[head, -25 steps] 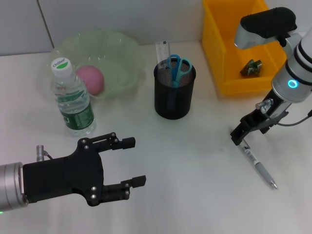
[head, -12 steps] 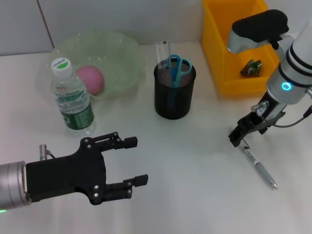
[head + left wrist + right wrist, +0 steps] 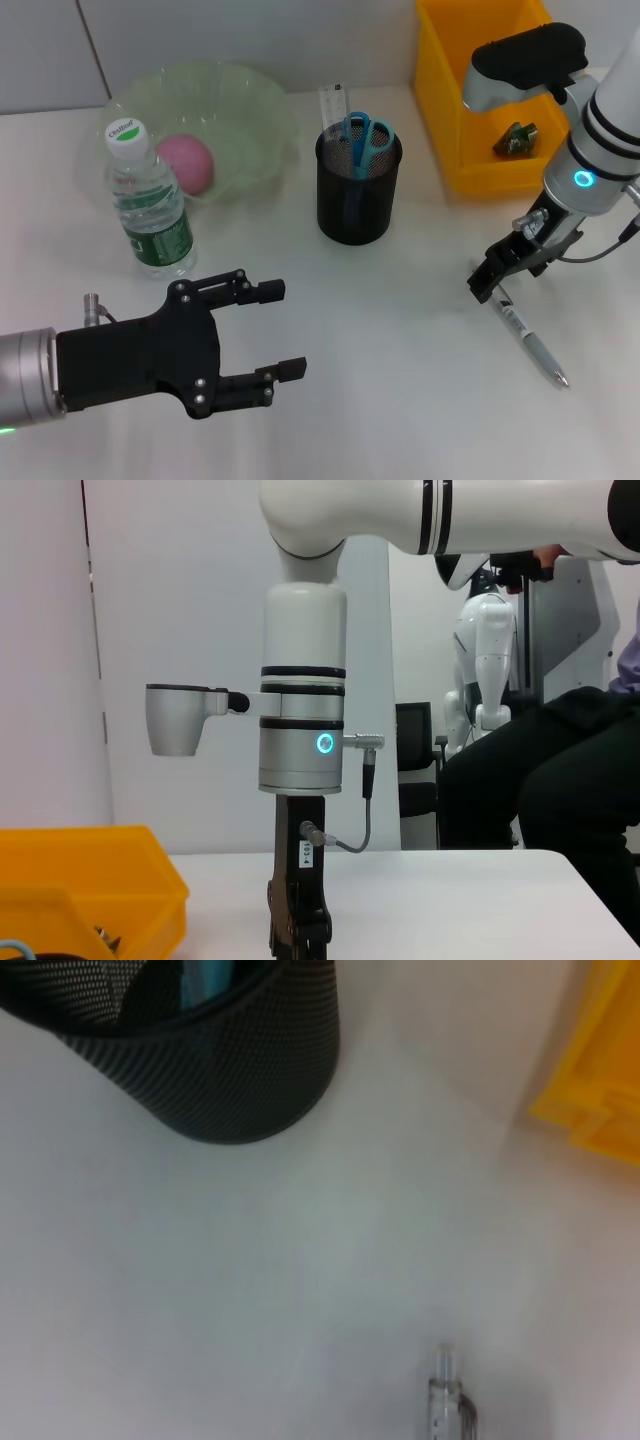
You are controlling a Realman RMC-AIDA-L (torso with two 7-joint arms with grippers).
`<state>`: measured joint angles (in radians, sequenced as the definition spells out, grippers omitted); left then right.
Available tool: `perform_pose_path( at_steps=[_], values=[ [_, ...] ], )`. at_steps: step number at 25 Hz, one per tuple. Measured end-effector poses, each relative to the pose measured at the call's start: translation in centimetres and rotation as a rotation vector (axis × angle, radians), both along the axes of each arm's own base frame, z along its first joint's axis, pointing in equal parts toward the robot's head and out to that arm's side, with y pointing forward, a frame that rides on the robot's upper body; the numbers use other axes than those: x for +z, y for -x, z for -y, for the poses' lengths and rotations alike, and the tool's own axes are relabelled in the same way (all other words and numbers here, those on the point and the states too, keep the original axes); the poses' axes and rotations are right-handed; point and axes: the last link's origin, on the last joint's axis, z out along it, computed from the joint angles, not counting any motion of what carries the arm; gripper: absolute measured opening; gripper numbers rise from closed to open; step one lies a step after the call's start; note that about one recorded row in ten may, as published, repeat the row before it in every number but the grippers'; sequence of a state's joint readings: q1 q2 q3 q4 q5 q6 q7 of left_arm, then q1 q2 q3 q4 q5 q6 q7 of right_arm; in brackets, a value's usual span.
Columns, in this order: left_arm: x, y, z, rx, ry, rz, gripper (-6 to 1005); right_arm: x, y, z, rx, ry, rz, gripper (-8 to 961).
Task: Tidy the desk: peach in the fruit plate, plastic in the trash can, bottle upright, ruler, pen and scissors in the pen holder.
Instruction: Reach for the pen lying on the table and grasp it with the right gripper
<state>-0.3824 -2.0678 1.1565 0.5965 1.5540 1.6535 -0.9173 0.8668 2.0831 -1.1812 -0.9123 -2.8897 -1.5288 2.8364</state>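
I am lowering my right gripper [image 3: 484,284] onto the upper end of the pen [image 3: 527,340], which is lying flat on the desk [image 3: 400,400] just below my fingertips; they are spread, not pinching. The pen holder [image 3: 358,190] is standing off to my left, already holding scissors [image 3: 366,138] and ruler [image 3: 333,102]. My left gripper [image 3: 270,330] is hanging spread and idle.

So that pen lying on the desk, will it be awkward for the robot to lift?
Probably a bit. The pen is thin, round and lies flat on the table, so it may roll or slip. It looks stiff and light. The right gripper sits at its upper end.
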Motion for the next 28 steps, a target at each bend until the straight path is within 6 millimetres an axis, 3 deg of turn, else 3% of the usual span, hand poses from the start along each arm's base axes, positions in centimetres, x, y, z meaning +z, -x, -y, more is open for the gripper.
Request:
perform_pose_path(
  at_steps=[28],
  values=[
    [-0.33, -0.28, -0.12, -0.014, 0.007, -0.002, 738, -0.36, -0.17, -0.12, 0.006, 0.008, 0.016, 787]
  ],
)
